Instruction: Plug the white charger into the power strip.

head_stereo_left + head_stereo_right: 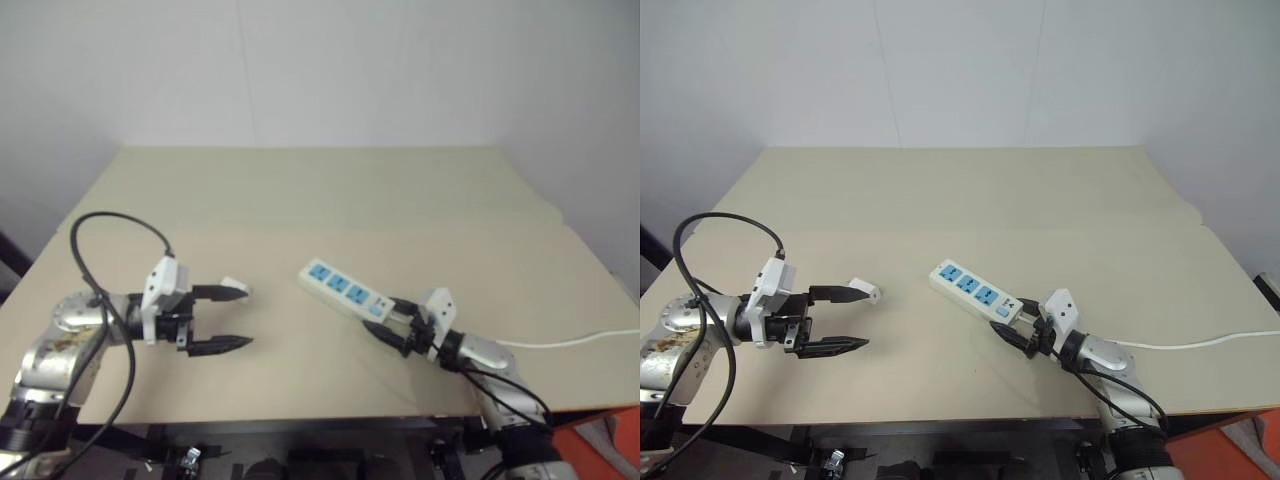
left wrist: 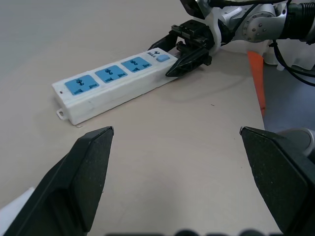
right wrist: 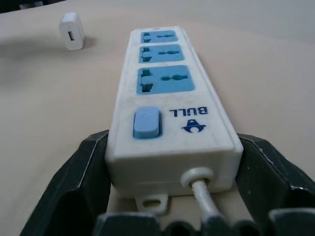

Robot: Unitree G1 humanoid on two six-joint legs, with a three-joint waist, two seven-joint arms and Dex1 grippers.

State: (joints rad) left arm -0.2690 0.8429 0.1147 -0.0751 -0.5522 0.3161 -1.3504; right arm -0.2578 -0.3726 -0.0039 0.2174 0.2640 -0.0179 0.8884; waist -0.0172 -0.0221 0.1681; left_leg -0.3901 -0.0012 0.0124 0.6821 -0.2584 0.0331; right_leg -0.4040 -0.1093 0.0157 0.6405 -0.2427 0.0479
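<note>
Power strip point(image 1: 346, 290) is the landmark: it lies flat on the beige table point(image 1: 330, 190), sockets up, running diagonally, with its switch end and white cord point(image 1: 575, 343) toward the right arm. Right claw point(image 1: 397, 326) straddles that switch end; in the right wrist view one black finger point(image 3: 86, 172) stands at each side wall of the strip, close against it. Whether the fingers already press the plastic cannot be told, so treat the grasp as not yet confirmed.

The white charger point(image 1: 867, 291) lies on the table well apart from the far end of the strip, just beside the upper fingertip of the left claw point(image 1: 848, 319). The left claw stands wide and empty, and points toward the strip.

Step in hand: securing the power strip so that it cannot slide during insertion.

- Close the right claw squarely on both side walls, below the top face, so the three blue sockets point(image 3: 165, 78) remain unobstructed.
- Keep the cord exit between the fingers; do not pinch the cord.
- Keep clear of the blue switch point(image 3: 146, 123).
- Hold the strip flat against the table; a lifted end would tilt the sockets.

Risk: an off-centre grip probably lets the strip pivot when the charger is pushed in. Once the strip is steady, the left claw needs to take the charger by its sides.
</note>
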